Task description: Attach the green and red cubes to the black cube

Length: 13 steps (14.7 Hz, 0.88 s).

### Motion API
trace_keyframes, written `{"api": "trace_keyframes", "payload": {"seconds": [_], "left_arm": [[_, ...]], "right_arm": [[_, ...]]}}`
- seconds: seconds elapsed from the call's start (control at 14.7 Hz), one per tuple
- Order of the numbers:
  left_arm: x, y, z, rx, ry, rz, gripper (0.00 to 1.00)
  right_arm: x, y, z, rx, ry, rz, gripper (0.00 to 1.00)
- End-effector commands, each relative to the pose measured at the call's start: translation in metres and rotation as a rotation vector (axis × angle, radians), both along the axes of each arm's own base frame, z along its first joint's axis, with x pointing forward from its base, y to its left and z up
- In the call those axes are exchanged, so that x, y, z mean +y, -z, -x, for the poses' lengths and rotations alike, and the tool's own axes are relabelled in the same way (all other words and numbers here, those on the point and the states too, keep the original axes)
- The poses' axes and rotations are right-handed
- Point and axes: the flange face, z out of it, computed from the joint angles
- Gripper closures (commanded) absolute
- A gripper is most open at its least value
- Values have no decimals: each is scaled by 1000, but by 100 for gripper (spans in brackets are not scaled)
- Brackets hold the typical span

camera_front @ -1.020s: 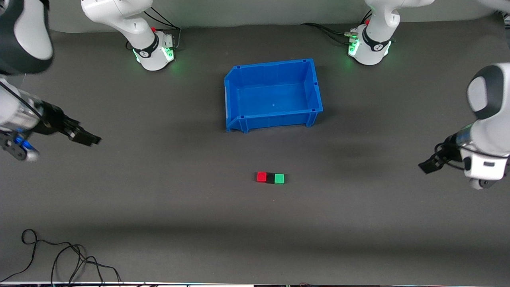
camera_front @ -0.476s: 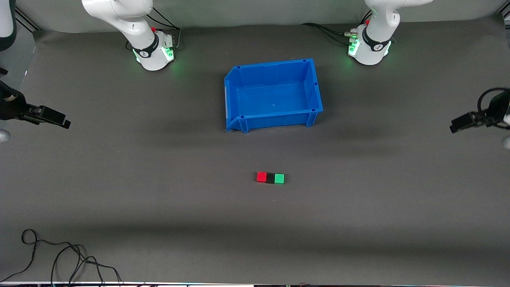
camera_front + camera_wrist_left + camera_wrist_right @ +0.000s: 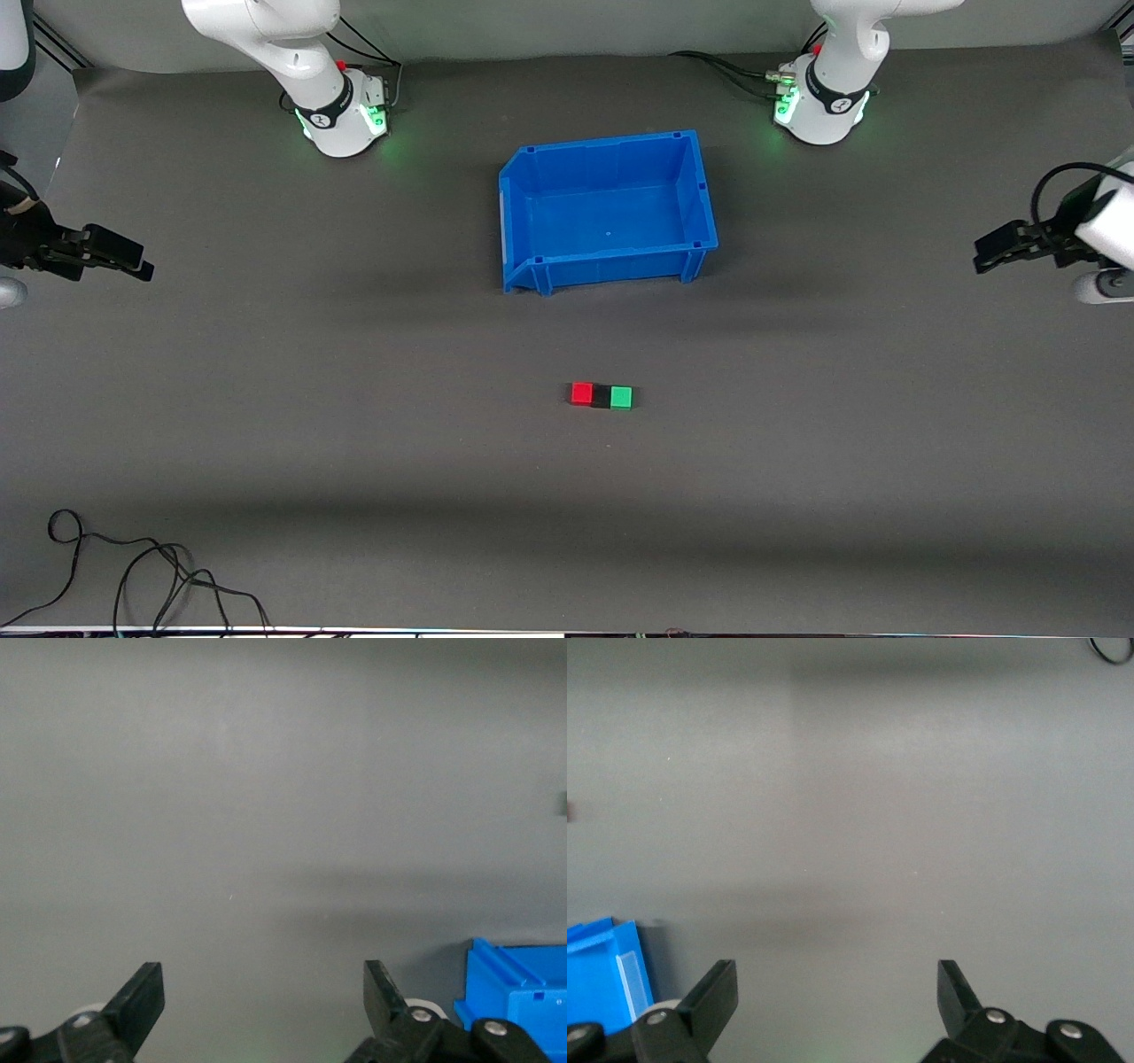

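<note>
The red cube [image 3: 581, 393], the black cube [image 3: 601, 397] and the green cube [image 3: 621, 397] lie touching in one row on the grey mat, nearer to the front camera than the blue bin [image 3: 700, 190], with the black cube in the middle. My left gripper [image 3: 985, 252] is open and empty above the mat at the left arm's end of the table. It shows open in the left wrist view [image 3: 263, 988]. My right gripper [image 3: 137, 263] is open and empty above the mat at the right arm's end. It shows open in the right wrist view [image 3: 836, 988].
The blue bin stands empty in the middle of the table between the two arm bases; a corner shows in the left wrist view [image 3: 518, 992] and the right wrist view [image 3: 602, 979]. A loose black cable [image 3: 133, 576] lies near the front edge at the right arm's end.
Both arms have drawn back from the table's middle toward their own ends and risen. The three cubes have not moved.
</note>
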Motion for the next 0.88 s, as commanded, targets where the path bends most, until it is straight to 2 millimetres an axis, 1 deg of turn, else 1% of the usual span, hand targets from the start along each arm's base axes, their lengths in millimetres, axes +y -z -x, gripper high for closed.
{"api": "trace_keyframes", "payload": {"seconds": [0.0,0.14,0.2,0.27,0.48,0.68,0.82], "left_arm": [[-14,5,0,-10,23,-2,0],[-13,7,-1,-3,23,-2,0],[-10,3,-1,-11,18,0,0],[-8,2,-3,-12,14,3,0],[-10,1,-4,-15,11,3,0],[-12,1,-4,-6,13,3,0],[-9,3,-3,12,29,1,0]], "right_arm": [[-2,-11,6,-7,-50,19,0],[-1,-15,8,-14,-29,9,0],[0,-16,7,-17,-27,6,0],[3,-15,7,-14,-27,6,0],[6,-14,7,-11,27,8,0],[6,-14,6,-13,27,8,0],[6,-13,6,-11,27,8,0]]}}
